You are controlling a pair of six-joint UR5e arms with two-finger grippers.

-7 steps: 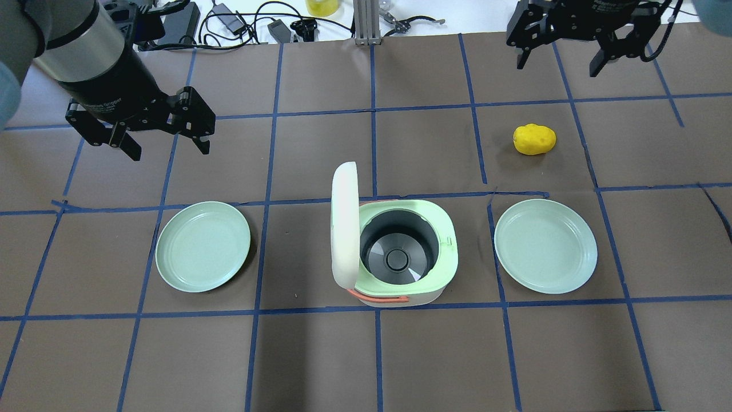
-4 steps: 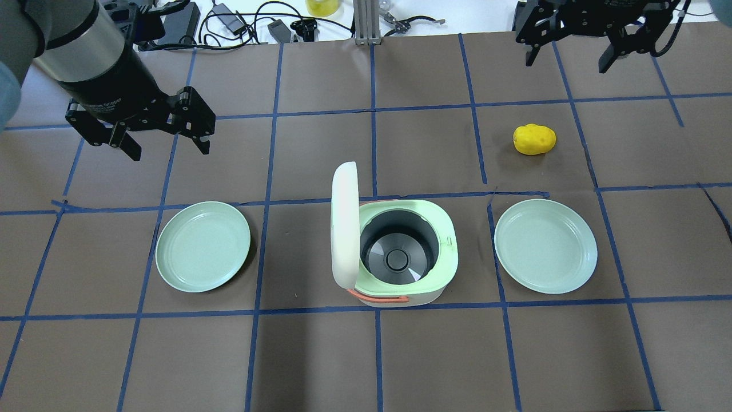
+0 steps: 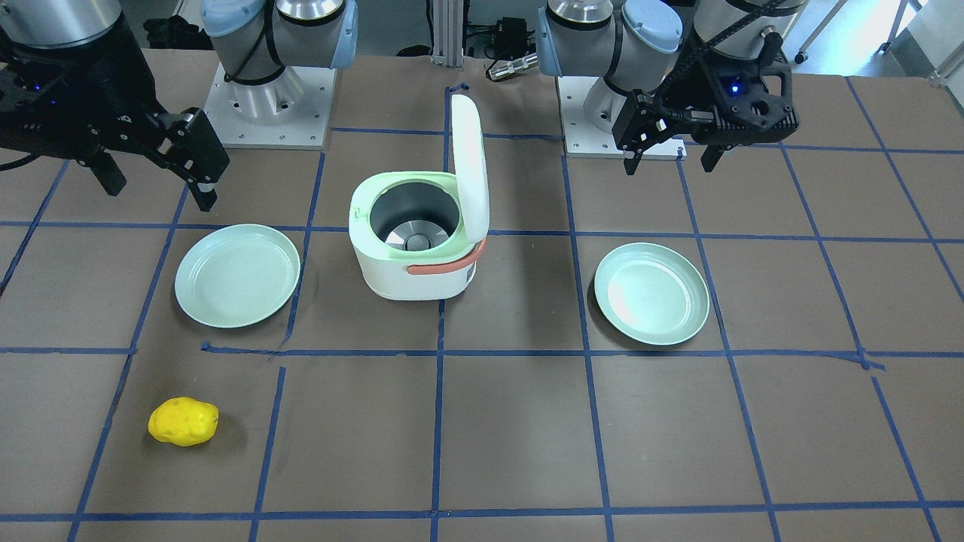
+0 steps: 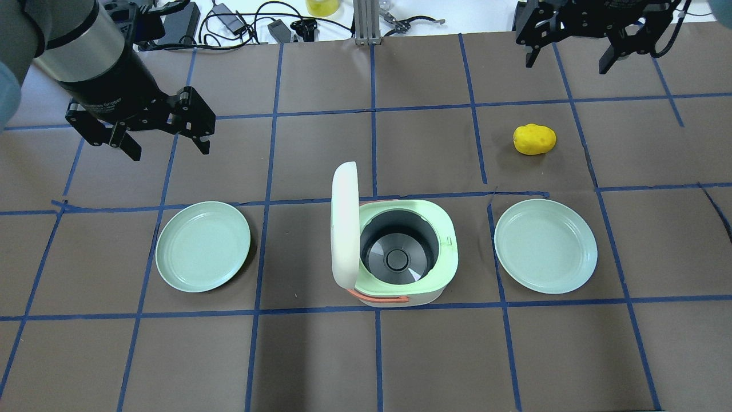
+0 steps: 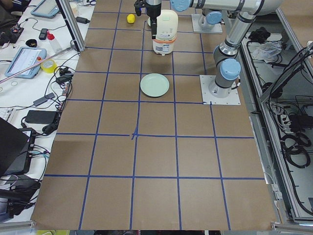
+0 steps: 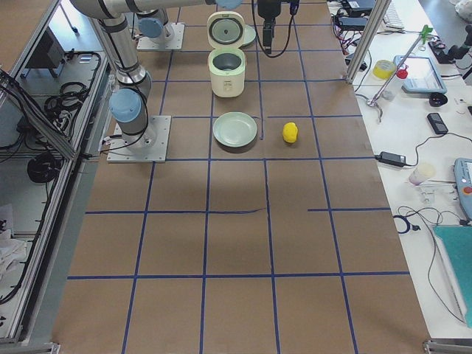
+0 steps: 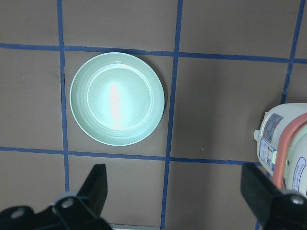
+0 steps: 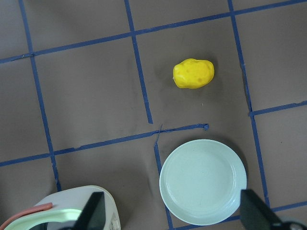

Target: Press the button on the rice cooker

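The white and pale-green rice cooker [image 4: 400, 254] stands mid-table with its lid [image 4: 345, 223] swung upright and its empty dark pot showing; it also shows in the front view [image 3: 414, 241]. I cannot make out its button in any view. My left gripper [image 4: 170, 150] hangs open and empty above the table, behind the left plate and well left of the cooker. My right gripper [image 4: 566, 66] hangs open and empty at the far right, behind the yellow potato. The left wrist view shows the cooker's side [image 7: 285, 143], and the right wrist view shows its corner [image 8: 72, 211].
Two pale-green plates flank the cooker, one on the left [image 4: 203, 246] and one on the right [image 4: 545, 246]. A yellow potato [image 4: 534, 139] lies behind the right plate. Cables and gear [image 4: 240, 23] line the table's far edge.
My right gripper has drifted slightly to the right, then held still. My left gripper, the cooker, the plates and the potato have not moved.
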